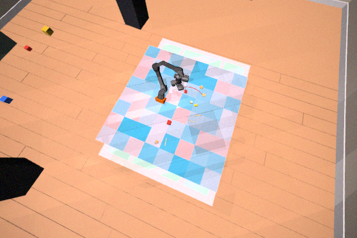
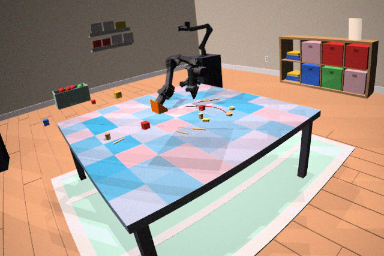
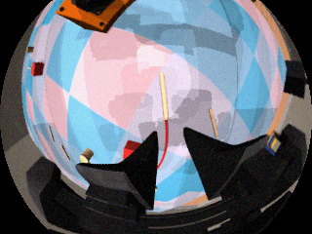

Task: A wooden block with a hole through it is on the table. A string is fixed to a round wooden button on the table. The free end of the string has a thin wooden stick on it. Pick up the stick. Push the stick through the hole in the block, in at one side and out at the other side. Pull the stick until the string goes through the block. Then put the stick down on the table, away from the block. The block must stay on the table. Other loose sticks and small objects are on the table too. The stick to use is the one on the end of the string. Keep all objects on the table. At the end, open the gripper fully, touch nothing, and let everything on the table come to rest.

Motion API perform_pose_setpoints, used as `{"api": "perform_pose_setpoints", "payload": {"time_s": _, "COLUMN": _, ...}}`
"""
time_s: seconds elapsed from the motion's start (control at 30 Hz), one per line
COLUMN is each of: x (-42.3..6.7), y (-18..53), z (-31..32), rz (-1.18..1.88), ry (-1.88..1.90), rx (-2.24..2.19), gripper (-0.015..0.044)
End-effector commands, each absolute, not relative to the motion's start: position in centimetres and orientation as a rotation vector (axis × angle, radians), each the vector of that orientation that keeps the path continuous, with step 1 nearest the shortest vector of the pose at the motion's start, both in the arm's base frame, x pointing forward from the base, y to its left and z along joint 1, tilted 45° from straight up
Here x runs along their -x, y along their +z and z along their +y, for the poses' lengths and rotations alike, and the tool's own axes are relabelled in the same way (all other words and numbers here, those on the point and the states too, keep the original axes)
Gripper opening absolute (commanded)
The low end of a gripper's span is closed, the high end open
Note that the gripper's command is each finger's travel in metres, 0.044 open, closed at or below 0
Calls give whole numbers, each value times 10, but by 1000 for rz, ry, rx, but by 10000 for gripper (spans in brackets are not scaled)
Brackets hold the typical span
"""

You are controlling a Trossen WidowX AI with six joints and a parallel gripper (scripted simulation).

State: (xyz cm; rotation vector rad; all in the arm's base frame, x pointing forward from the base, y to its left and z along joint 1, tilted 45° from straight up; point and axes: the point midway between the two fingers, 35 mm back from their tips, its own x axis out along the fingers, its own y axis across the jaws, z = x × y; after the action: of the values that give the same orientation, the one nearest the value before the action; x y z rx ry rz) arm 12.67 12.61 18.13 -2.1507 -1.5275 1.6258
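Two red wooden cubes show from the top, one cube [image 1: 185,91] beside the thin red string [image 1: 193,88], the other red cube [image 1: 169,122] well apart. The stick on the string's end is too small to make out there.

From the exterior, a green floor bin [image 2: 70,95] holds small balls, and the jaws hang above the checked tabletop [image 2: 186,166]. The thin wooden stick [image 2: 190,105] lies flat below them.

At the wrist, this stick [image 3: 163,94] lies ahead of the partly closed jaws, which grip nothing. The string [image 3: 166,139] shows in their gap.
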Motion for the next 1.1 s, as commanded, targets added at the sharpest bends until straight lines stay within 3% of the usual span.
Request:
{"api": "perform_pose_setpoints", "payload": {"time_s": 0.0, "x": -126, "y": 181, "z": 126, "rz": -1524, "ry": 1628, "rx": 2145, "gripper": 123}}
{"api": "perform_pose_setpoints", "payload": {"time_s": 1.07, "x": -126, "y": 152, "z": 153, "rz": -1523, "ry": 1634, "rx": 2151, "gripper": 123}}
